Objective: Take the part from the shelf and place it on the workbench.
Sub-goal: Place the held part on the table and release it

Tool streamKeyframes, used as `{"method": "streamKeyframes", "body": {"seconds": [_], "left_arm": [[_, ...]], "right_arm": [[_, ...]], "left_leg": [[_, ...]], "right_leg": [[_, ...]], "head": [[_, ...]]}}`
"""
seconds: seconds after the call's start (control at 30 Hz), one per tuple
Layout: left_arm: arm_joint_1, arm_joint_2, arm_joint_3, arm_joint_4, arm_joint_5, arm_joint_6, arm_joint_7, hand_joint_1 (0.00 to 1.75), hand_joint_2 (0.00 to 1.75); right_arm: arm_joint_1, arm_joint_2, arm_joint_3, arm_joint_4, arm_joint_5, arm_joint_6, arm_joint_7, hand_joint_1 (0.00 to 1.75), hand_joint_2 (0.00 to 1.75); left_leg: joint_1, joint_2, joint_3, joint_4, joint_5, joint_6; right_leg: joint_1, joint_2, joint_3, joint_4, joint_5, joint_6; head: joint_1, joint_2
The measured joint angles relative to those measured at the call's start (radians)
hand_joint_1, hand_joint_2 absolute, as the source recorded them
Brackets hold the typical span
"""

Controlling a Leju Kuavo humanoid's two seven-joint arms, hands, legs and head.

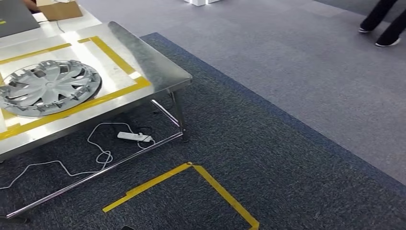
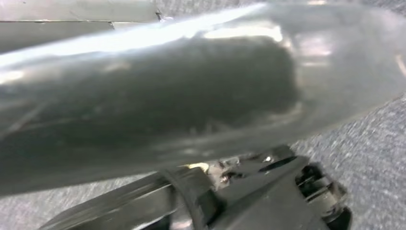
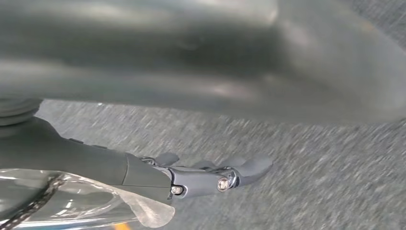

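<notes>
The part, a silver wheel cover (image 1: 48, 87), lies flat on the steel workbench (image 1: 153, 67), inside a frame of yellow tape at the left of the head view. My right hand (image 3: 210, 176) hangs over grey carpet with its fingers stretched out and nothing in them. A dark, blurred shape by the carpet in the left wrist view is my left hand (image 2: 273, 194); how its fingers lie cannot be made out. Neither hand is near the wheel cover.
A white power strip (image 1: 134, 136) and its loose cable (image 1: 95, 153) lie on the carpet under the bench. A yellow tape corner (image 1: 201, 175) marks the floor in front. A cardboard box (image 1: 60, 8) stands at the bench's far end. A person's legs (image 1: 385, 24) are at the far right.
</notes>
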Motion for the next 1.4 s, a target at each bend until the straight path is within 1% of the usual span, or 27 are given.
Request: {"method": "streamKeyframes", "body": {"seconds": [0.07,0.1,0.13,0.2,0.23,0.27,0.33,0.4,0.47,0.5,0.6,0.73,0.8,0.83,0.87,0.9,0.93,0.97,1.0,1.07,1.1,1.17,1.23,1.3,1.33,1.37,1.4], "left_arm": [[-0.011,-0.02,0.003,-0.002,-0.001,0.021,0.01,0.0,0.0],[-0.013,-0.028,0.004,-0.003,-0.001,0.026,0.012,0.0,0.0],[-0.013,-0.036,0.005,-0.003,-0.002,0.03,0.014,0.0,0.0],[-0.01,-0.046,0.007,-0.003,-0.003,0.034,0.016,0.0,0.0],[-0.011,-0.05,0.008,-0.003,-0.003,0.036,0.016,0.0,0.0],[-0.012,-0.052,0.01,-0.003,-0.003,0.037,0.016,0.0,0.0],[-0.016,-0.054,0.011,-0.004,-0.003,0.038,0.017,0.0,0.0],[-0.017,-0.056,0.012,-0.006,-0.003,0.038,0.017,0.0,0.0],[-0.018,-0.059,0.014,-0.007,-0.002,0.042,0.014,0.0,0.0],[-0.021,-0.063,0.015,-0.008,-0.002,0.046,0.013,0.0,0.0],[-0.032,-0.076,0.02,-0.01,0.002,0.057,0.019,0.0,0.0],[-0.036,-0.082,0.021,-0.012,0.003,0.06,0.024,0.0,0.0],[-0.053,-0.099,0.033,-0.024,0.026,0.058,0.045,0.0,0.0],[-0.067,-0.108,0.041,-0.032,0.044,0.055,0.057,0.0,0.0],[-0.082,-0.116,0.051,-0.04,0.066,0.052,0.069,0.0,0.0],[-0.097,-0.118,0.059,-0.045,0.085,0.051,0.076,0.0,0.0],[-0.11,-0.119,0.064,-0.049,0.102,0.054,0.081,0.0,0.0],[-0.122,-0.119,0.07,-0.052,0.119,0.06,0.086,0.0,0.0],[-0.135,-0.118,0.074,-0.056,0.137,0.067,0.091,0.0,0.0],[-0.163,-0.117,0.082,-0.059,0.169,0.081,0.096,0.0,0.0],[-0.176,-0.116,0.084,-0.06,0.185,0.086,0.1,0.0,0.0],[-0.196,-0.114,0.087,-0.06,0.213,0.092,0.109,0.0,0.0],[-0.206,-0.108,0.088,-0.06,0.233,0.094,0.118,0.0,0.0],[-0.21,-0.101,0.089,-0.06,0.245,0.095,0.12,0.0,0.0],[-0.211,-0.098,0.089,-0.06,0.25,0.095,0.12,0.0,0.0],[-0.212,-0.095,0.09,-0.06,0.255,0.095,0.119,0.0,0.0],[-0.213,-0.093,0.09,-0.061,0.26,0.095,0.118,0.0,0.0]], "right_arm": [[0.004,0.0,0.0,0.0,-0.004,0.004,-0.002,0.0,0.0],[0.008,-0.001,-0.001,0.0,-0.006,0.005,-0.002,0.0,0.0],[0.011,-0.002,-0.002,0.0,-0.008,0.005,-0.001,0.0,0.0],[0.01,-0.003,-0.004,0.0,-0.009,0.008,-0.001,0.0,0.0],[0.009,-0.003,-0.004,0.0,-0.009,0.009,-0.001,0.0,0.0],[0.008,-0.004,-0.005,0.0,-0.009,0.011,-0.001,0.0,0.0],[0.008,-0.004,-0.005,0.0,-0.01,0.011,-0.001,0.0,0.0],[0.008,-0.003,-0.006,0.0,-0.01,0.011,-0.001,0.0,0.0],[0.005,-0.003,-0.006,0.001,-0.008,0.011,0.0,0.0,0.0],[0.004,-0.003,-0.006,0.001,-0.006,0.011,0.001,0.0,0.0],[0.007,-0.004,-0.006,0.001,0.002,0.011,0.006,0.0,0.0],[0.01,-0.006,-0.006,0.001,0.005,0.012,0.007,0.0,0.0],[0.008,-0.013,-0.002,0.001,0.033,0.022,0.014,0.0,0.0],[0.007,-0.017,0.003,0.001,0.051,0.028,0.019,0.0,0.0],[0.006,-0.021,0.008,0.001,0.07,0.033,0.024,0.0,0.0],[0.006,-0.024,0.013,0.001,0.082,0.035,0.026,0.0,0.0],[0.005,-0.026,0.017,0.001,0.091,0.036,0.027,0.0,0.0],[0.003,-0.027,0.022,0.001,0.101,0.037,0.028,0.0,0.0],[-0.001,-0.028,0.029,0.001,0.113,0.038,0.029,0.0,0.0],[-0.009,-0.028,0.043,0.001,0.134,0.041,0.03,0.0,0.0],[-0.009,-0.03,0.05,0.002,0.143,0.043,0.031,0.0,0.0],[-0.003,-0.033,0.061,0.003,0.159,0.047,0.034,0.0,0.0],[-0.001,-0.037,0.072,0.004,0.17,0.051,0.036,0.0,0.0],[-0.003,-0.039,0.082,0.004,0.176,0.054,0.035,0.0,0.0],[-0.003,-0.039,0.086,0.004,0.177,0.055,0.035,0.0,0.0],[-0.002,-0.039,0.089,0.005,0.178,0.056,0.035,0.0,0.0],[-0.001,-0.039,0.091,0.005,0.178,0.056,0.035,0.0,0.0]], "left_leg": [[0.007,0.008,-0.012,0.006,0.013,-0.012],[0.012,-0.008,-0.015,0.012,-0.003,-0.019],[0.016,-0.034,-0.019,0.035,-0.043,-0.026],[0.019,-0.089,-0.03,0.134,-0.162,-0.032],[0.018,-0.102,-0.034,0.197,-0.207,-0.03],[0.017,-0.108,-0.032,0.247,-0.226,-0.027],[0.013,-0.115,0.004,0.266,-0.192,-0.016],[0.007,-0.146,0.094,0.159,-0.138,0.003],[0.003,-0.189,0.182,0.02,-0.133,0.019],[0.002,-0.202,0.204,-0.02,-0.139,0.022],[-0.002,-0.188,0.203,-0.043,-0.14,0.022],[-0.001,-0.177,0.194,-0.048,-0.131,0.023],[0.001,-0.13,0.152,-0.052,-0.098,0.031],[0.002,-0.099,0.124,-0.053,-0.076,0.033],[0.001,-0.072,0.096,-0.052,-0.057,0.034],[0.001,-0.054,0.076,-0.049,-0.043,0.03],[0.0,-0.043,0.064,-0.045,-0.034,0.025],[-0.001,-0.033,0.052,-0.037,-0.028,0.019],[-0.002,-0.023,0.043,-0.027,-0.024,0.013],[0.0,-0.004,0.028,-0.011,-0.014,0.002],[0.002,0.004,0.023,-0.006,-0.009,-0.004],[0.011,-0.023,0.014,0.016,-0.03,-0.018],[0.016,-0.079,-0.011,0.102,-0.105,-0.029],[0.017,-0.104,-0.044,0.224,-0.173,-0.031],[0.017,-0.108,-0.05,0.259,-0.18,-0.029],[0.016,-0.11,-0.043,0.261,-0.167,-0.026],[0.016,-0.115,-0.021,0.225,-0.135,-0.021]], "right_leg": [[0.005,0.011,-0.016,-0.023,-0.006,-0.027],[0.006,0.018,-0.027,-0.021,0.005,-0.037],[0.006,0.025,-0.039,-0.021,0.017,-0.046],[0.009,0.046,-0.069,-0.02,0.046,-0.056],[0.011,0.059,-0.084,-0.018,0.06,-0.059],[0.014,0.071,-0.101,-0.016,0.074,-0.06],[0.019,0.096,-0.136,-0.007,0.099,-0.06],[0.02,0.121,-0.168,0.002,0.121,-0.057],[0.022,0.144,-0.188,0.006,0.142,-0.048],[0.022,0.155,-0.196,0.005,0.154,-0.042],[0.018,0.178,-0.215,0.002,0.184,-0.025],[0.02,0.173,-0.223,0.006,0.182,-0.022],[0.018,0.122,-0.264,0.149,0.084,-0.013],[0.015,0.095,-0.283,0.237,0.055,-0.007],[0.012,0.075,-0.291,0.314,0.047,0.001],[0.008,0.068,-0.271,0.324,0.09,0.007],[0.004,0.051,-0.227,0.28,0.112,0.009],[0.003,0.03,-0.161,0.202,0.108,0.011],[0.003,0.011,-0.099,0.113,0.078,0.007],[0.009,-0.001,-0.028,-0.007,0.021,-0.01],[0.012,0.006,-0.03,-0.022,0.011,-0.021],[0.014,0.021,-0.042,-0.021,0.02,-0.039],[0.014,0.038,-0.051,-0.021,0.034,-0.056],[0.017,0.064,-0.061,-0.018,0.048,-0.065],[0.018,0.078,-0.066,-0.016,0.053,-0.065],[0.02,0.092,-0.072,-0.012,0.056,-0.065],[0.021,0.105,-0.076,-0.007,0.057,-0.064]], "head": [[-0.003,0.0],[-0.003,0.0],[-0.003,0.0],[-0.005,0.0],[-0.006,0.0],[-0.006,0.0],[-0.006,0.0],[-0.006,0.0],[-0.006,0.0],[-0.006,0.0],[-0.007,0.0],[-0.006,0.0],[0.0,0.0],[0.003,0.0],[0.004,0.0],[0.004,0.0],[0.004,0.0],[0.005,0.0],[0.004,0.0],[0.003,0.0],[0.002,0.0],[0.0,0.0],[0.0,0.0],[-0.001,0.0],[-0.001,0.0],[-0.001,0.0],[-0.001,0.0]]}}
